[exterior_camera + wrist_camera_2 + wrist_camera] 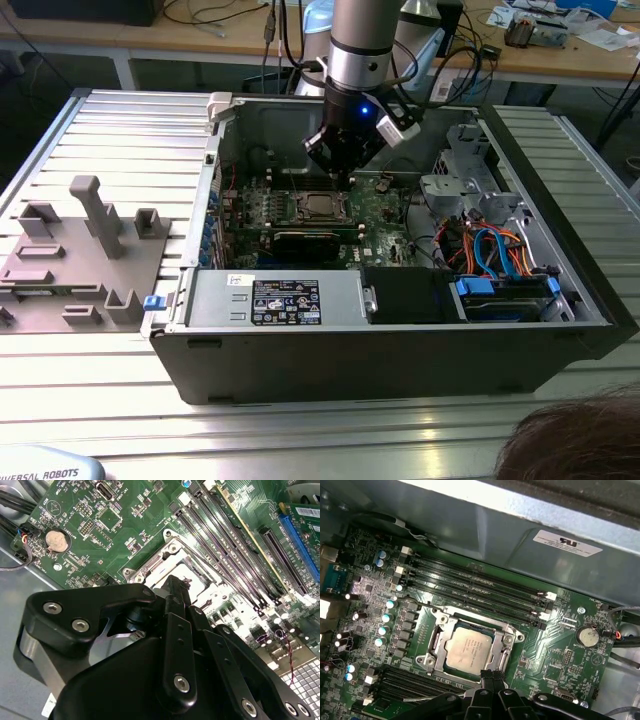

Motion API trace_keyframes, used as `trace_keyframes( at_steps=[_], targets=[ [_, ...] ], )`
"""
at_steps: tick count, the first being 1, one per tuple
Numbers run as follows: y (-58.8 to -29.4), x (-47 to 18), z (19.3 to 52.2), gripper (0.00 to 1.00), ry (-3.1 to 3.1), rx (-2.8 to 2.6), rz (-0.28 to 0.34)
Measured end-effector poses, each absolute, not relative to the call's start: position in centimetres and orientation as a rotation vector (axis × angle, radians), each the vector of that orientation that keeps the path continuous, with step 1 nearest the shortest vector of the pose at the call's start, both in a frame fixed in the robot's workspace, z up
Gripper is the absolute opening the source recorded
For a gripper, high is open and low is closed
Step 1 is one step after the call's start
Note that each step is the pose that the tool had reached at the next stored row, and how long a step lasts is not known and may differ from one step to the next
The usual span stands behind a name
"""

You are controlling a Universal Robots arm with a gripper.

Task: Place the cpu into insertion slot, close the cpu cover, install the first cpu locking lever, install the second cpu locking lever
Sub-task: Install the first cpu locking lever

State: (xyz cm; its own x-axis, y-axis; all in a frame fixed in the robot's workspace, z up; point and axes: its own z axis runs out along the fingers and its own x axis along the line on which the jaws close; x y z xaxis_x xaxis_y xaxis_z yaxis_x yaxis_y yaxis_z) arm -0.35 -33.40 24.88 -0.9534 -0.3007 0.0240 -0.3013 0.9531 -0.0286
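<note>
The black gripper (490,677), fingertips pinched together on nothing, hovers just beside the square silver-topped cpu (468,648), which lies flat in the metal-rimmed insertion slot (440,632) on the green motherboard (555,650).

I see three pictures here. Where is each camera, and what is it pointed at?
Exterior view: off the arm, looking down from above into the open computer case; the arm and pincer hang over the green board, and someone's hair shows at the bottom edge.
First wrist view: on the arm, facing down at the cpu in the insertion slot, pincer linkage along one edge.
Second wrist view: on the arm, looking past the black pincer body at the slot.
Both wrist views share the slot, memory slots and coin battery.
</note>
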Motion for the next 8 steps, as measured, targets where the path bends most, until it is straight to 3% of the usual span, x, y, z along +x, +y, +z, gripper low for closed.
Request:
trace_keyframes(
  at_steps=[8],
  targets=[
    [-33.4, -0.35, 24.88, 0.11, -3.084, 0.489, 0.05]
  ],
)
